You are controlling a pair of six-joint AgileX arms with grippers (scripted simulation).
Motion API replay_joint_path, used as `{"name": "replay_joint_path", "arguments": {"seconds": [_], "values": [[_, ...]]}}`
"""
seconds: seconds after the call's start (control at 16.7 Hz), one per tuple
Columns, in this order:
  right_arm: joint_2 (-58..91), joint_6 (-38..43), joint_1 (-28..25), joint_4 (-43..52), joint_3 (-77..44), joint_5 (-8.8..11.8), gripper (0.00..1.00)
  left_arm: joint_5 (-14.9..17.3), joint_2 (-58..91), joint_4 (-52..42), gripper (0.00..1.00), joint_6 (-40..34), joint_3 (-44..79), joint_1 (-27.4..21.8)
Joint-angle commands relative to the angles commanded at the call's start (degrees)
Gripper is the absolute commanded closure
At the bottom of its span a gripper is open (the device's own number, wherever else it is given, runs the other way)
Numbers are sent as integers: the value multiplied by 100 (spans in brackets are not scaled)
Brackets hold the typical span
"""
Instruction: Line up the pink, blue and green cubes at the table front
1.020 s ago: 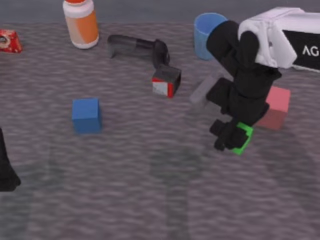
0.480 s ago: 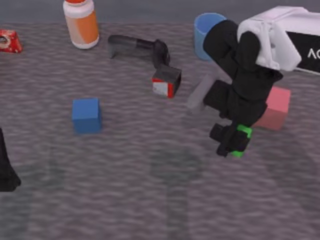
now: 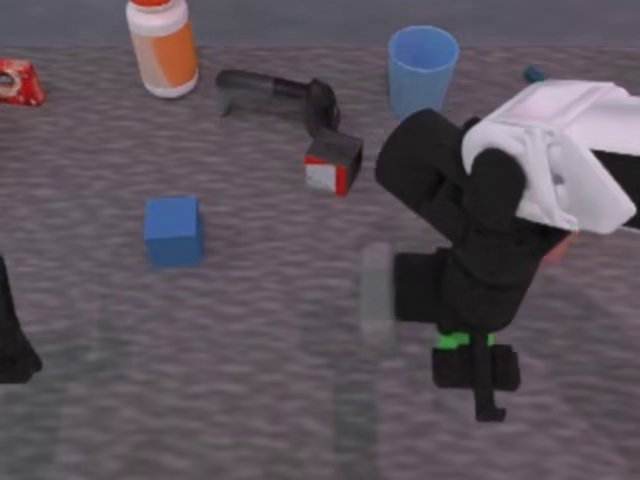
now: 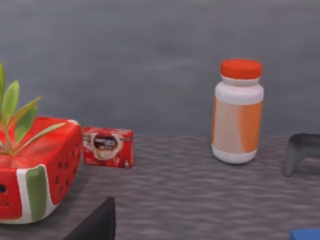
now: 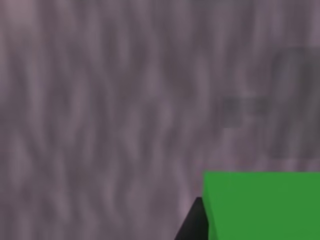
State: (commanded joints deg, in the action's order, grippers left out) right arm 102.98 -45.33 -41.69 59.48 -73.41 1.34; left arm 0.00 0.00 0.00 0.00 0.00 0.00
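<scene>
Top view, entry one: green cube [image 3: 462, 340], smallest of three, matte, bright, sharp-edged; clamped in my right claw [image 3: 474, 368] at the right, near the worktop [image 3: 250, 400] front. I judge it light, rigid, not fragile; hold on two opposite flat faces. Blue cube [image 3: 173, 231], medium, left of centre, free-standing. Pink cube [image 3: 560, 246], almost wholly hidden behind my right arm. Left claw [image 3: 12, 345] parked at the left edge; fingers' state I cannot tell.

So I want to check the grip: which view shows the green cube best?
The right wrist view: the green cube fills one corner, close up. The top view shows only a green sliver under the right gripper. The left wrist view misses it.
</scene>
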Motion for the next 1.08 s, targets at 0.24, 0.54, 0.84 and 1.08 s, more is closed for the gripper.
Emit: {"name": "replay_joint_path", "arguments": {"seconds": [0.24, 0.54, 0.84, 1.08], "values": [[-138, -171, -114, -10, 134, 5, 100, 0, 0, 0, 0, 0, 0, 0], [-44, -145, -86, -234, 256, 2, 100, 0, 0, 0, 0, 0, 0, 0], [331, -141, -107, -1240, 891, 6, 100, 0, 0, 0, 0, 0, 0, 0], [459, -151, -125, -1573, 1099, 2, 100, 0, 0, 0, 0, 0, 0, 0]]}}
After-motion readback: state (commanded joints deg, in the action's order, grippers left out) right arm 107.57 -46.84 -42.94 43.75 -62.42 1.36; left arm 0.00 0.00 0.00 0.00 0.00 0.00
